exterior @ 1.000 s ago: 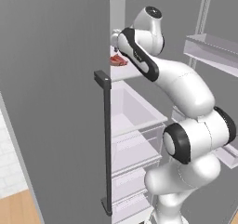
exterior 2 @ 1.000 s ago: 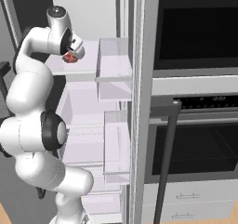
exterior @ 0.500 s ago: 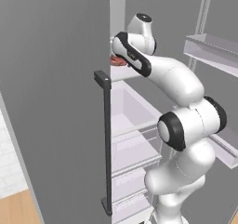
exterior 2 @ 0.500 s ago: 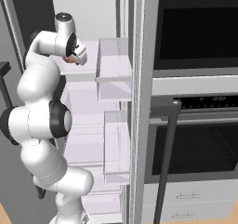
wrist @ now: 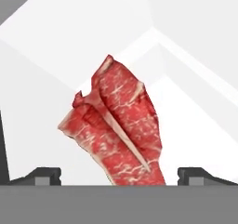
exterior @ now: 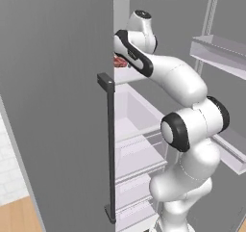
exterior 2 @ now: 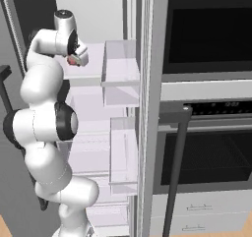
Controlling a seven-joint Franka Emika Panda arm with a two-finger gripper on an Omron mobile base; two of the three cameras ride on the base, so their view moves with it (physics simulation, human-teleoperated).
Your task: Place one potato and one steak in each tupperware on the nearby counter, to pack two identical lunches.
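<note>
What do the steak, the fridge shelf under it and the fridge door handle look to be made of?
Steak: raw meat, red-pink with pale marbling streaks, matte.
Fridge shelf: smooth white, probably plastic or frosted glass; the render leaves it open.
Fridge door handle: dark, matte bar, likely painted metal or plastic.
The open gripper straddles the steak without touching it.

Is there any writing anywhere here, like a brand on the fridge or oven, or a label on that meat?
No readable text in any view.
Steak: bare, no label or wrapper.
Fridge door: plain grey, no brand.
Oven: a faint row of marks on the strip above its handle, too small to read.
</note>
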